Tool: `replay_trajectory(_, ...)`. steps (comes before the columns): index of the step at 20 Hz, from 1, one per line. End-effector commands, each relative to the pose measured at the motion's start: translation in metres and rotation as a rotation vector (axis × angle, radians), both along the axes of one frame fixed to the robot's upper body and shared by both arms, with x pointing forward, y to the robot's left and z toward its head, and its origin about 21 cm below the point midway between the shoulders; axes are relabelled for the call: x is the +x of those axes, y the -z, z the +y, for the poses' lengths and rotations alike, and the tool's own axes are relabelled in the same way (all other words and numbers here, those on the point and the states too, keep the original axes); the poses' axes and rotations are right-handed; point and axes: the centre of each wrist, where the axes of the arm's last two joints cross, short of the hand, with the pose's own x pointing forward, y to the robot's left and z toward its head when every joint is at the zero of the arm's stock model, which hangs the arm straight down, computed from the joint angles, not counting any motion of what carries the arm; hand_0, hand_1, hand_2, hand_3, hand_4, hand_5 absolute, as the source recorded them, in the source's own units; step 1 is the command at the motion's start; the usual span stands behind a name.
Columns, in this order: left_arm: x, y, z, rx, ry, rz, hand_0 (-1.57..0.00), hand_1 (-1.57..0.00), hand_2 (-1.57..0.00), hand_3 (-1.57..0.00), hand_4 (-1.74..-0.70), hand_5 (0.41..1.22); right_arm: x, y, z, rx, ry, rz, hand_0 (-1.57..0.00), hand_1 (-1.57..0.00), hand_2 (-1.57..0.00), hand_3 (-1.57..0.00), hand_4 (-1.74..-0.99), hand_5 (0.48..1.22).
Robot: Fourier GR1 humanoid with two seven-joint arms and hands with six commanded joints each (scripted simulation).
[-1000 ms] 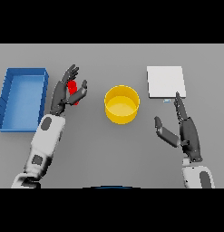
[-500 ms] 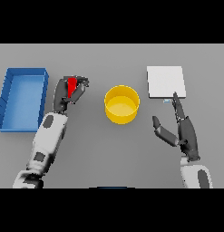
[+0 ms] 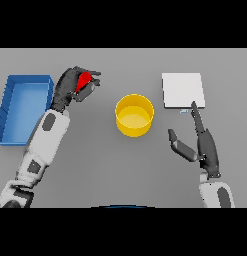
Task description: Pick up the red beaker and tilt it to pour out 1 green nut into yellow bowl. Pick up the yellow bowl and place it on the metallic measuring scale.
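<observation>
My left hand [image 3: 69, 89] is curled round the red beaker [image 3: 83, 79], and only part of the beaker shows between the fingers and thumb. It is held left of the yellow bowl [image 3: 134, 115], which stands at the table's middle. No green nut can be seen. The metallic measuring scale [image 3: 182, 90] lies flat at the back right. My right hand [image 3: 202, 142] hovers open just in front of the scale, fingers straight and pointing at its near edge, thumb spread towards the bowl.
A blue bin [image 3: 22, 106] stands at the far left, right beside my left forearm.
My left hand has closed its fingers round the red beaker and lifted it, turning it towards the bowl. The right hand has barely moved.
</observation>
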Motion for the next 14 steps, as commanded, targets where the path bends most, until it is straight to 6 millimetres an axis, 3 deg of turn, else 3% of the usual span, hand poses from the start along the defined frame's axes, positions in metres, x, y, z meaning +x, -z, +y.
replay_trajectory(1,-0.001,-0.003,-0.004,0.067,0.023,-0.003,-1.56,-1.56,-1.56,-1.55,-1.74,1.136,-0.001,0.003,0.000,0.003,0.000,0.000,0.00,0.00,0.00,0.00,-1.092,0.661)
replay_trajectory(6,-0.010,-0.015,-0.021,0.199,0.077,-0.003,-1.56,-1.56,-1.56,-1.55,-1.74,1.136,-0.003,-0.001,0.000,0.009,-0.011,0.003,0.00,0.00,0.00,0.00,-1.092,0.664)
replay_trajectory(10,-0.006,-0.045,-0.042,0.491,0.149,-0.043,-1.57,-1.57,-1.57,-1.56,-1.74,1.153,-0.002,-0.001,0.008,0.023,-0.032,-0.005,0.00,0.00,0.00,0.00,-1.069,0.685)
replay_trajectory(14,0.002,-0.058,-0.061,0.815,0.250,-0.068,-1.57,-1.57,-1.57,-1.57,-1.74,1.193,-0.003,-0.004,0.002,0.011,-0.022,-0.018,0.00,0.00,0.00,0.00,-1.062,0.691)
